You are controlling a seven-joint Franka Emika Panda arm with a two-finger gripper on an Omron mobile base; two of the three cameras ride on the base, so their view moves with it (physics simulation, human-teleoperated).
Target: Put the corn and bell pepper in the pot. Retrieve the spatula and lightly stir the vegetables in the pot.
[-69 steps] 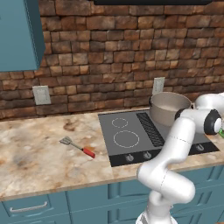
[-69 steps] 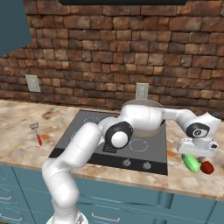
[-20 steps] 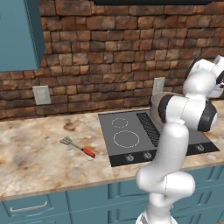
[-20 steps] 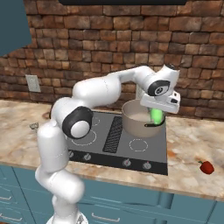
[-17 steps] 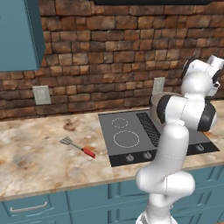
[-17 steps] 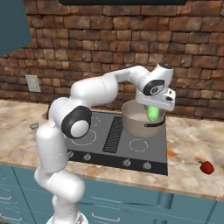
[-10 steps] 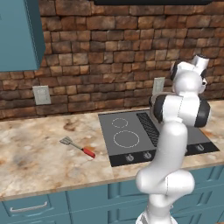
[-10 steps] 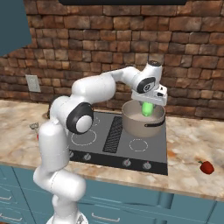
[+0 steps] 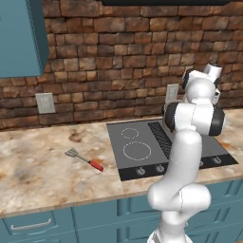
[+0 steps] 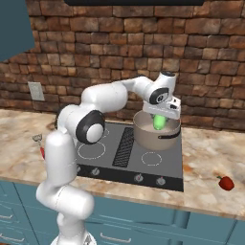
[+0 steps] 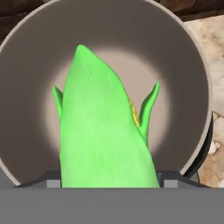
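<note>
- gripper (image 10: pixel 161 117) clamped on the corn (image 10: pixel 159 122), green husk hanging down into the mouth of the pot (image 10: pixel 143 134).
- pot sits on the far right burner of the cooktop (image 10: pixel 119 165).
- bell pepper (image 10: pixel 225 183) lies on the counter (image 10: pixel 210 162), right of the cooktop.
- spatula (image 9: pixel 84 159) lies on the counter left of the cooktop, red handle toward the near edge.

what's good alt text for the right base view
A white robot arm's gripper holds a green corn over a grey pot on a black cooktop. A red pepper lies on the counter to the right, near the front edge.
</note>
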